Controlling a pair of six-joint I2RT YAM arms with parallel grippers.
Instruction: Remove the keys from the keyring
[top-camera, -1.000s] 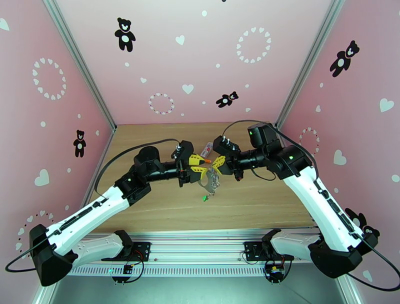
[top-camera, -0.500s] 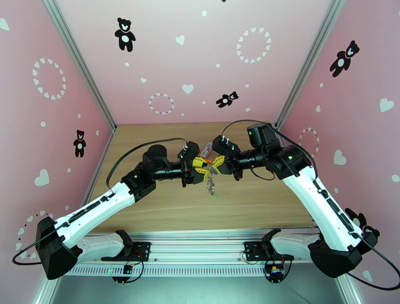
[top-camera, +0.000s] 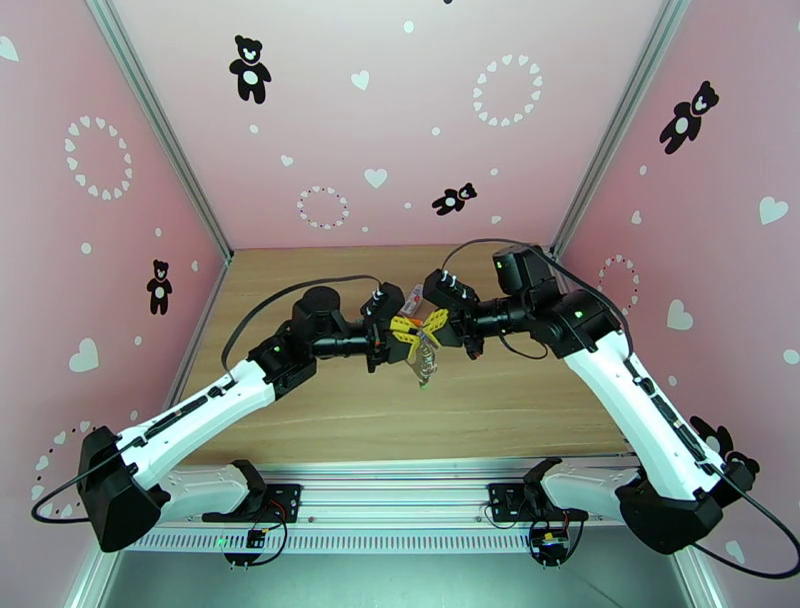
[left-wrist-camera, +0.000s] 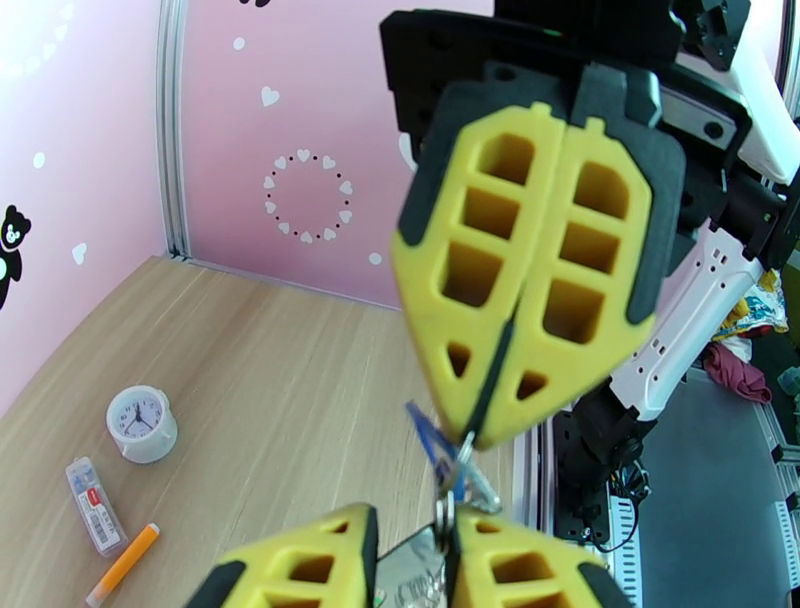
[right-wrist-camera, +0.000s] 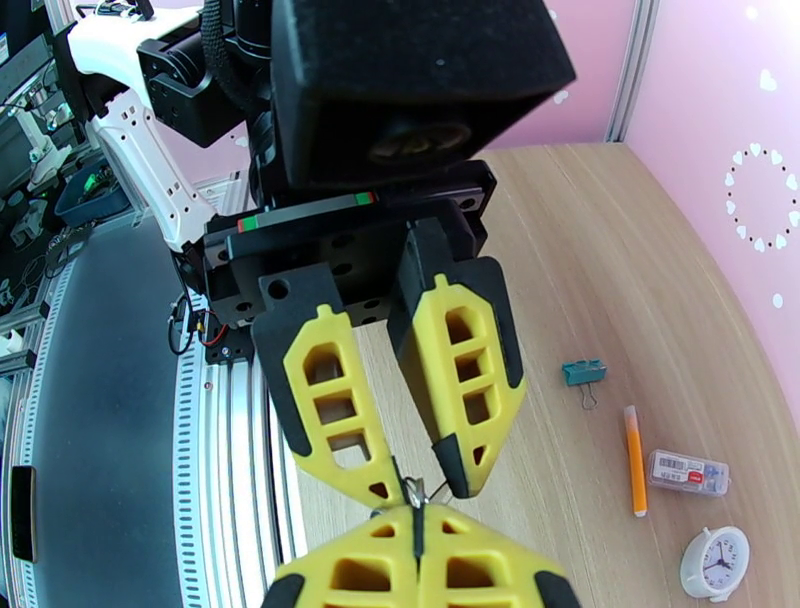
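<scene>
Keyring (top-camera: 426, 360) hangs mid-air, its metal ring pinched by the fully closed right gripper (left-wrist-camera: 478, 432). Left gripper (right-wrist-camera: 420, 485), jaws narrowly apart, straddles that ring. It should probably clamp the blue key (left-wrist-camera: 428, 437) alone, then work it round the split. The label on the clear box (left-wrist-camera: 90, 505) is too small to read.

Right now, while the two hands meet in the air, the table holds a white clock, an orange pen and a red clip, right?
Not quite: the clip is teal, not red, as the right wrist view shows. The white clock and orange pen do lie on the table.
</scene>
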